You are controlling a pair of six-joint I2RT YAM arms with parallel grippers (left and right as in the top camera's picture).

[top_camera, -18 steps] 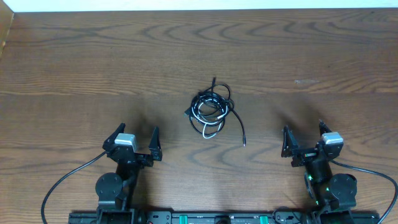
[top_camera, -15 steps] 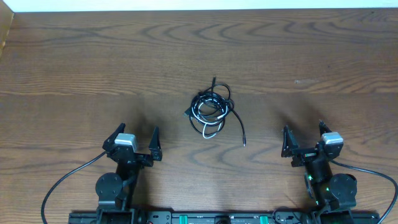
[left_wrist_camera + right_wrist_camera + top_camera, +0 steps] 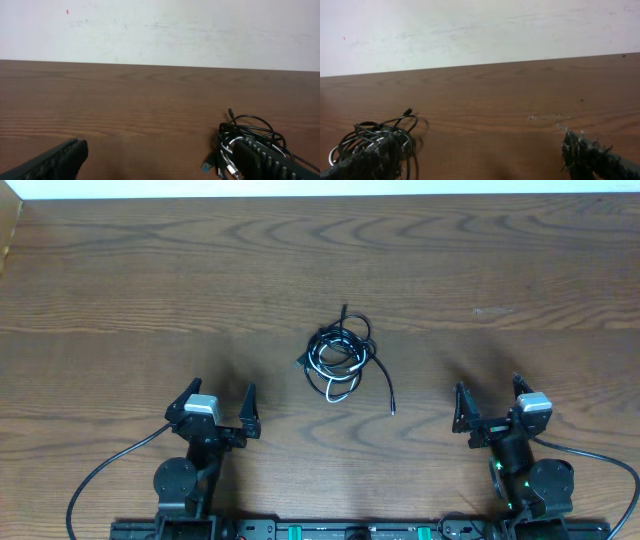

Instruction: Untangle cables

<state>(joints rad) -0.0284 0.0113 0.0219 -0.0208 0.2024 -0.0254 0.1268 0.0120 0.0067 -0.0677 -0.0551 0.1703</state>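
Observation:
The cables (image 3: 338,355) lie in a small tangled bundle of black and white cords at the middle of the wooden table, with one black end trailing off to the lower right. In the left wrist view the cables (image 3: 250,135) sit at the lower right, partly behind my left gripper's right finger, a blue plug showing beside them. The right wrist view has the cables (image 3: 375,135) at its lower left. My left gripper (image 3: 220,412) stands open near the front edge, left of the bundle, holding nothing. Over on the right, my right gripper (image 3: 490,408) is open too and holds nothing.
The wooden table (image 3: 150,280) stretches wide around the bundle. A pale wall (image 3: 160,30) rises behind its far edge. Thick black arm cords (image 3: 110,465) loop along the front by both arm bases.

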